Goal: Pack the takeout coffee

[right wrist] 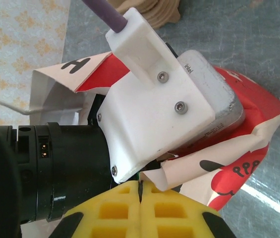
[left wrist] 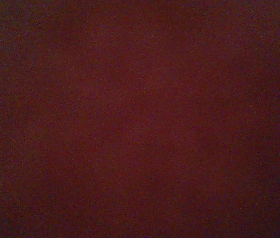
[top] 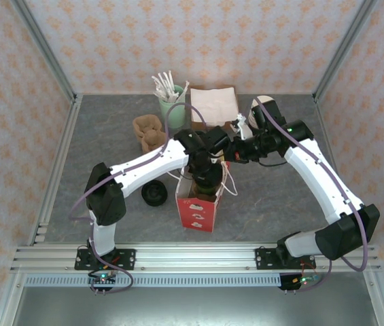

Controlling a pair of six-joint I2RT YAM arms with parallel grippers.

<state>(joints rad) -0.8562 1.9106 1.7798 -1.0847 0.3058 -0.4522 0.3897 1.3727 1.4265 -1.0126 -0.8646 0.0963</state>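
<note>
One bag (top: pixel 197 212); left end effector (top: pixel 203 178) seemingly inside.

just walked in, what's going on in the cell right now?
Bag packing is under way. The left hand is plunged into the upright red-and-white paper bag at mid-table. Its wrist view is dark red, so what it holds, if anything, can't be told. The right hand is shut at the bag's rim, apparently pinching it to keep the mouth open. A round black lid lies on the table left of the bag.
</note>
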